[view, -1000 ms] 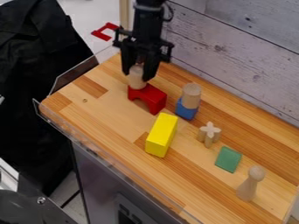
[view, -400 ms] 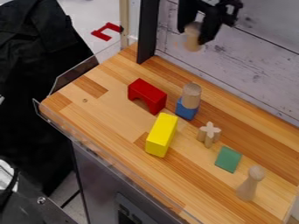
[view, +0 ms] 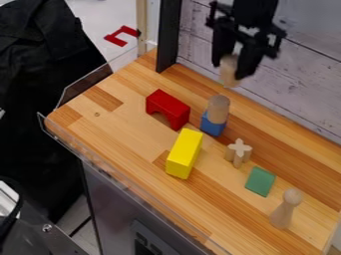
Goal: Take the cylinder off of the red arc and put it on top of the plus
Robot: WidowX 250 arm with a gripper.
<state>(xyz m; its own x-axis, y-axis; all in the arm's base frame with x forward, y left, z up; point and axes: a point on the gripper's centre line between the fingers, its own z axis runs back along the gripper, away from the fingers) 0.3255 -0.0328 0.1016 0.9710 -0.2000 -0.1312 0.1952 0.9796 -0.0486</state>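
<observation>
Camera view, going left to right: a black cloth (view: 33,109) is hanging well apart from the yellow block (view: 184,154), off to its left, past the counter's edge. A red bracket-shaped piece (view: 114,39) is lying far beyond the yellow block, up and to the left, off the counter. Below and to the left of the yellow block, a dark front panel (view: 141,234) is bearing some pale print. The red arc (view: 170,108) is sitting just above and left of the yellow block, with its top bare. Just above and right of the yellow block, a blue block (view: 212,126) is carrying a second wooden cylinder (view: 218,109) upright. Higher up and farther right of the yellow block, the gripper (view: 228,71) is pinching the task's wooden cylinder (view: 228,78) between its fingers, clear of the counter. The wooden plus (view: 238,151) is standing near the yellow block, to its right. Farther right of the yellow block and lower, a green block (view: 260,181) is resting on the wood, and beyond it, lower still, a round-headed wooden peg (view: 285,209) is standing
</observation>
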